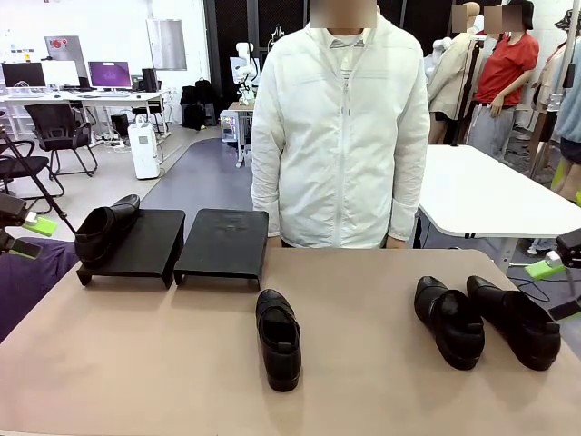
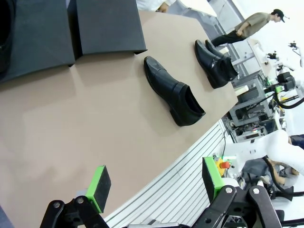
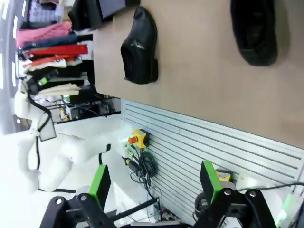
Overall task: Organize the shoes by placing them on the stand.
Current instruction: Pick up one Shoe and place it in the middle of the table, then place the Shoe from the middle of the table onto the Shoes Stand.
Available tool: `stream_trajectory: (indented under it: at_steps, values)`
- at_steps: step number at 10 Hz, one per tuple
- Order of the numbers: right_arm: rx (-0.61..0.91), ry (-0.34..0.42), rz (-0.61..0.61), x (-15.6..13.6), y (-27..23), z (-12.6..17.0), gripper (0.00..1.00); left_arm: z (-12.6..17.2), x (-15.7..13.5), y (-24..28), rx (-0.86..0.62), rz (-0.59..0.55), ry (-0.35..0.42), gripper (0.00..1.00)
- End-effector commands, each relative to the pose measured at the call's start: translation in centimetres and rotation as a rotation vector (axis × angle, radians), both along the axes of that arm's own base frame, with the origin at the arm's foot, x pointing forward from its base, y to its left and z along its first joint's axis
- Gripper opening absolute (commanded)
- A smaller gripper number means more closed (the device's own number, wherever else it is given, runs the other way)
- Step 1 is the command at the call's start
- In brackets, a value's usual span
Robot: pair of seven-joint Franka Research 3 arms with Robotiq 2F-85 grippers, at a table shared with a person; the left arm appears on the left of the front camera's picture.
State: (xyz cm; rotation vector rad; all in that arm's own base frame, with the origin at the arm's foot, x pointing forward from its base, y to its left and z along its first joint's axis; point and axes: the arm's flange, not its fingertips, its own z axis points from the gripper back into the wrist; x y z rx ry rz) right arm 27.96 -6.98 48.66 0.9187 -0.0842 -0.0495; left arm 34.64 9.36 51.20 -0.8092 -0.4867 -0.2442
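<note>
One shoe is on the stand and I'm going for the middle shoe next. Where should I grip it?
Probably the rear of the middle shoe, gripped across both sides at the opening and approached from above. It sits upright on its sole with the heel toward the robot and the opening facing up. The glossy rounded toe would likely slip.

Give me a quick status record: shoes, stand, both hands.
on stand: one shoe, left side of left platform
right platform: no shoe on it
table, middle: middle shoe
table, right: inner shoe and outer shoe, side by side
left hand: open, holding nothing
right hand: open, holding nothing
</note>
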Motion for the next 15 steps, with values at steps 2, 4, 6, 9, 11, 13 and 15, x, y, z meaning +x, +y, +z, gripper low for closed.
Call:
stream_trajectory:
  at_steps: [2,4,6,9,11,13,15]
  values:
    - [-0.019,-0.008,0.040,0.0,1.2,2.3,1.00,-0.1,-0.1,0.0,-0.009,-0.007,-0.022,1.00]
    - [-0.019,-0.008,0.040,0.0,1.2,2.3,1.00,-0.1,-0.1,0.0,-0.009,-0.007,-0.022,1.00]
    - [-0.019,-0.008,0.040,0.0,1.2,2.3,1.00,-0.1,-0.1,0.0,-0.009,-0.007,-0.022,1.00]
    - [-0.019,-0.008,0.040,0.0,1.2,2.3,1.00,-0.1,-0.1,0.0,-0.009,-0.007,-0.022,1.00]
    - [-0.019,-0.008,0.040,0.0,1.2,2.3,1.00,-0.1,-0.1,0.0,-0.009,-0.007,-0.022,1.00]
    - [-0.019,-0.008,0.040,0.0,1.2,2.3,1.00,4.0,1.1,-7.3,0.180,0.004,0.064,1.00]
    - [-0.019,-0.008,0.040,0.0,1.2,2.3,1.00,6.1,6.0,-22.3,0.360,0.004,0.255,1.00]
